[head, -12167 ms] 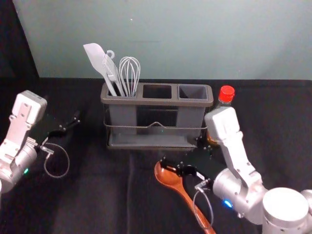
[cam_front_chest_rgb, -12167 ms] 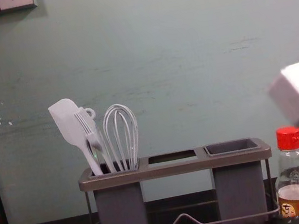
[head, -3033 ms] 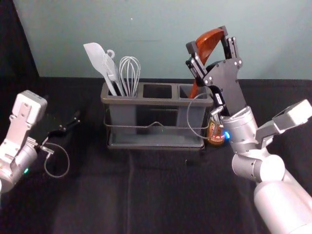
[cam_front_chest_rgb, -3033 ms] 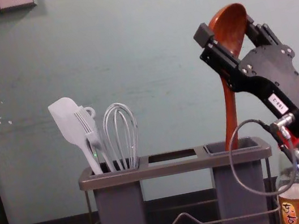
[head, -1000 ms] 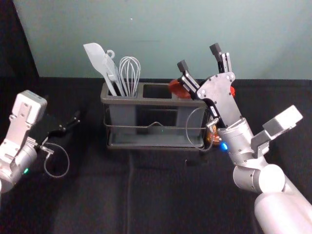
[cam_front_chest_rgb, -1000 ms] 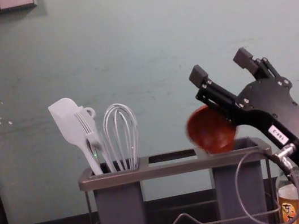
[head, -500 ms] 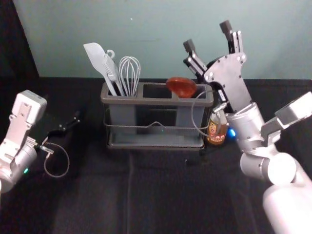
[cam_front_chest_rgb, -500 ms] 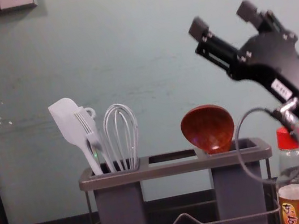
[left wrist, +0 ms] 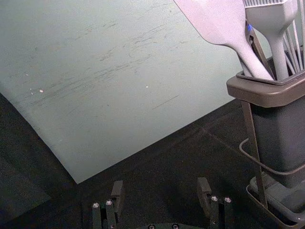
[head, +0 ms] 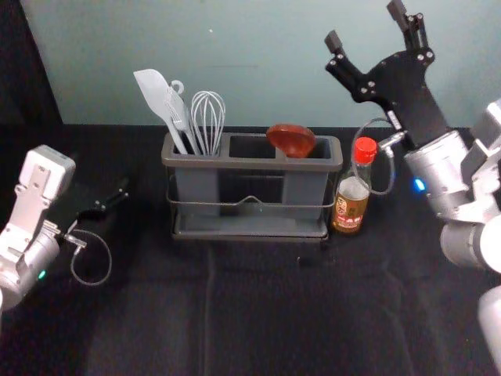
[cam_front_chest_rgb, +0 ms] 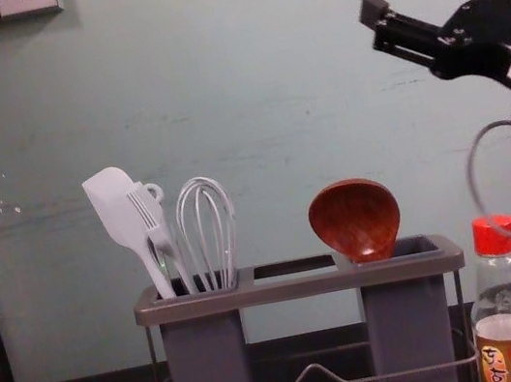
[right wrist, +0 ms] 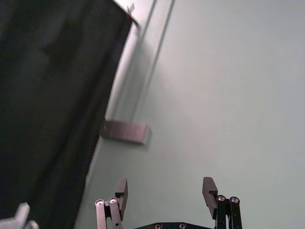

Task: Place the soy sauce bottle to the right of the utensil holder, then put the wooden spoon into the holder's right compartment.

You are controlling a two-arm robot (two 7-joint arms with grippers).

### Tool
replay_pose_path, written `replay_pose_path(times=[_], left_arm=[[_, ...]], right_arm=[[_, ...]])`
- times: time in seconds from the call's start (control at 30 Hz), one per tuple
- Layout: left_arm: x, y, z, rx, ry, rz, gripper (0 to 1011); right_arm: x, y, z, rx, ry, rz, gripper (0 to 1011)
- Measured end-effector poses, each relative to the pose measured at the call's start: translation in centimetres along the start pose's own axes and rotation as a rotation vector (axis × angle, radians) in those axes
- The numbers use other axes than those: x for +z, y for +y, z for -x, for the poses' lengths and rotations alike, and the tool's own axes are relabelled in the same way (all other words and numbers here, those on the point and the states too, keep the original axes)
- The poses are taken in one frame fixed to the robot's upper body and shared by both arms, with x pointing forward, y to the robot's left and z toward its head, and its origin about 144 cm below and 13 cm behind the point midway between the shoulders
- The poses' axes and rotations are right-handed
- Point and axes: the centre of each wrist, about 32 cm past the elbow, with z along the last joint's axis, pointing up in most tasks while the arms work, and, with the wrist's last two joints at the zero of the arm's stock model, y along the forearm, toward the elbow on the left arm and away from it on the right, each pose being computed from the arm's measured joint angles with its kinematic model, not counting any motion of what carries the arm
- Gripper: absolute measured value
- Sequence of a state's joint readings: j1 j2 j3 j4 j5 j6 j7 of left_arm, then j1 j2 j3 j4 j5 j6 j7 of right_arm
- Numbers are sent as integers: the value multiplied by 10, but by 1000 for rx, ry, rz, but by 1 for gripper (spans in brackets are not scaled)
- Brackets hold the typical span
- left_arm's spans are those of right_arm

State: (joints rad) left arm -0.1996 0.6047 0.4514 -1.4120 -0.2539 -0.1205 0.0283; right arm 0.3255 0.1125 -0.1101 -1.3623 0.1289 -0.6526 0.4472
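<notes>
The wooden spoon (head: 291, 140) stands in the right compartment of the utensil holder (head: 246, 164), its bowl up and leaning left over the rim, as the chest view also shows the spoon (cam_front_chest_rgb: 357, 220). Close beside the holder's right end, the soy sauce bottle (head: 352, 188) stands upright with its red cap on. My right gripper (head: 365, 35) is raised up and to the right of the spoon, open and empty; the right wrist view shows the gripper (right wrist: 166, 193) against the wall. My left gripper (head: 124, 193) stays parked at the left; in its wrist view the gripper (left wrist: 159, 191) is open and empty.
A white spatula (head: 160, 98), a fork-shaped tool and a whisk (head: 208, 121) stand in the holder's left compartment. The wall (head: 258, 63) rises behind the black-covered table (head: 258, 313). The right gripper's cable loops near the bottle.
My right gripper has opened, let go of the spoon and moved away up and to the right. The spoon has dropped lower into the right compartment and tipped left. The left arm has stayed still.
</notes>
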Motion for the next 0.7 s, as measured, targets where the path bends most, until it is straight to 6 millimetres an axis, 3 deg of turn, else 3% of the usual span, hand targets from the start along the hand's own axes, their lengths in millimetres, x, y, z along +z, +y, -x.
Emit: replay_pose_path(times=[0.4, 0.7], left_arm=[[0, 0, 0, 0, 0, 0, 1000], [0, 0, 0, 0, 0, 0, 1000]], right_arm=[[17, -15, -35, -76, -60, 168, 1003], [12, -40, -51, -114, -51, 306, 1003]])
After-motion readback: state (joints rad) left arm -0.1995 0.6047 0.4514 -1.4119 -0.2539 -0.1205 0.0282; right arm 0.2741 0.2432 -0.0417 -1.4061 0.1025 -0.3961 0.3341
